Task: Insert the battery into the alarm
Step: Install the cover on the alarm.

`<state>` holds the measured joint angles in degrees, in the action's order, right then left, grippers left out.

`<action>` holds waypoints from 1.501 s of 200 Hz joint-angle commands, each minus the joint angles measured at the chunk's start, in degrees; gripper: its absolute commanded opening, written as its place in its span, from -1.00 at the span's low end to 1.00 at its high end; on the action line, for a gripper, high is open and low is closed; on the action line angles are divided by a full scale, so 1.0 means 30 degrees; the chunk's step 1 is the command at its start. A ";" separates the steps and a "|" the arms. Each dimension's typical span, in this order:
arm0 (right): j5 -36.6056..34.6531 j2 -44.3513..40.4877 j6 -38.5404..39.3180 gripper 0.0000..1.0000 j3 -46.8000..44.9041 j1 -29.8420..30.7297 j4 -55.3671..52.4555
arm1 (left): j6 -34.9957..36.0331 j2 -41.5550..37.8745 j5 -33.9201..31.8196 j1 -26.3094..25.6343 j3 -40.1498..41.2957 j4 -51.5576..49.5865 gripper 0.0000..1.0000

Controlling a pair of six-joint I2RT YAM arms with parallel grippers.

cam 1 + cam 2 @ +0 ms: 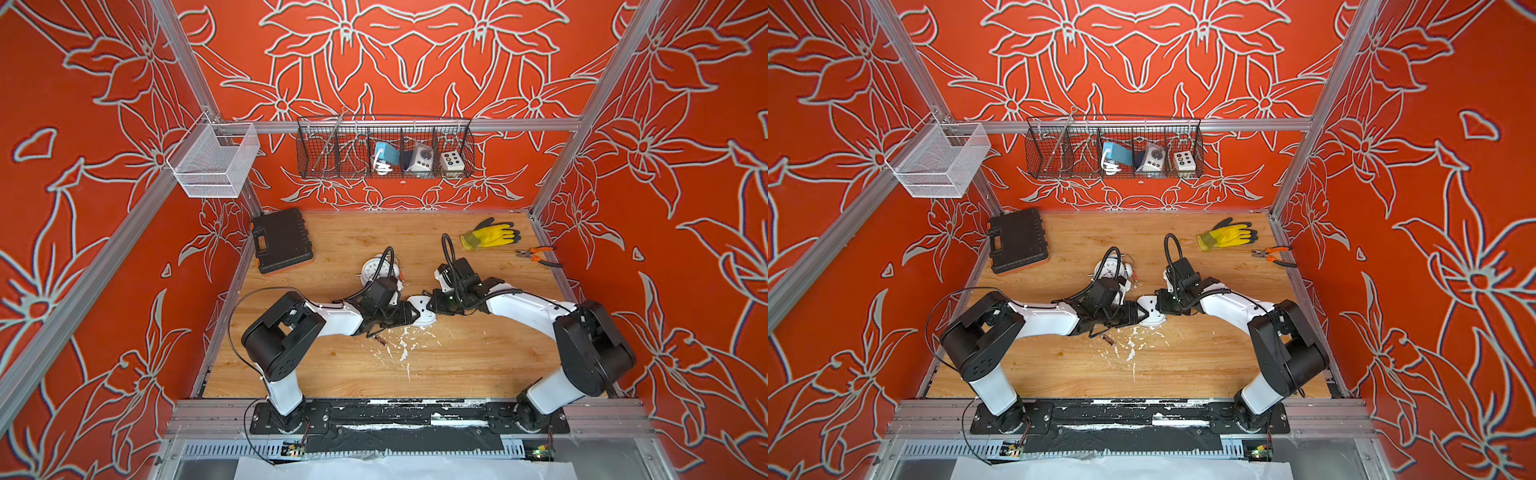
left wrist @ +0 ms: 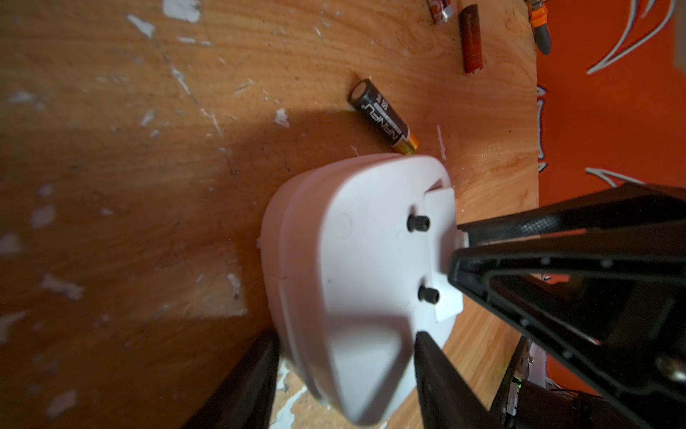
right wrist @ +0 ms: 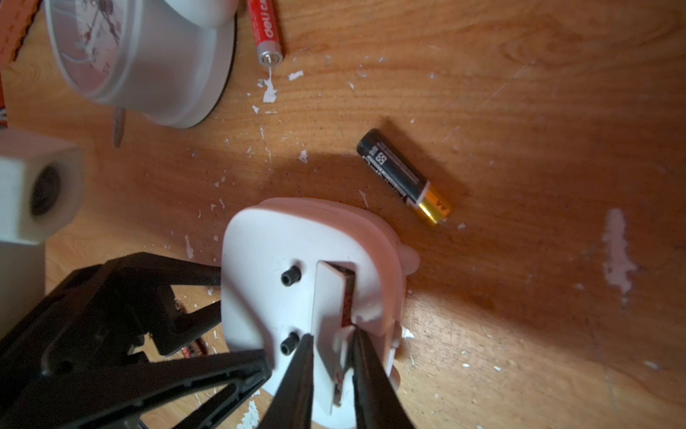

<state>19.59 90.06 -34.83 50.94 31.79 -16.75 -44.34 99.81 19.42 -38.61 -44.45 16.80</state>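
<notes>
The white alarm (image 1: 422, 311) (image 1: 1150, 313) lies face down mid-table between both arms. My left gripper (image 2: 345, 345) is shut on its body, one finger on each side. The battery cover (image 3: 324, 297) on its back stands ajar, and a red battery (image 3: 347, 297) shows in the slot beneath. My right gripper (image 3: 333, 334) is shut on the edge of that cover, with the fingertips either side of its latch tab. A black and gold AA battery (image 3: 402, 176) (image 2: 382, 117) lies loose on the wood just beside the alarm.
A round white clock (image 1: 376, 270) stands behind the left gripper, with a red battery (image 3: 265, 29) next to it. More batteries (image 2: 471, 37) lie further off. A black case (image 1: 282, 241), a yellow glove (image 1: 490, 235) and pliers (image 1: 538, 255) sit along the back.
</notes>
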 commanded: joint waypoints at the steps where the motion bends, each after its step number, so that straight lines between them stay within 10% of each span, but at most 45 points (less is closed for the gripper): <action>1: -0.0484 -0.0104 0.0257 -0.40 -0.0140 0.0068 -0.1606 | 0.0163 0.0011 -0.0217 0.0119 0.0431 -0.0912 0.14; 94: -0.0484 -0.0256 0.0163 -0.16 0.0257 -0.0034 -0.1168 | 0.0183 0.0098 -0.0143 0.0118 0.0411 -0.0824 0.15; 243: 0.0477 0.0548 -0.0776 -0.77 -0.1451 -0.0117 0.0333 | 0.0270 0.0194 -0.0116 0.0155 0.0184 -0.1058 0.15; 300: -0.0746 -0.1224 -0.0144 -0.29 -0.0243 -0.0127 -0.0888 | 0.0088 -0.0822 -0.0343 0.0191 0.0713 -0.0472 0.17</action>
<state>19.29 89.23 -36.25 48.95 30.76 -15.53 -44.10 99.53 19.31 -38.20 -44.31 16.62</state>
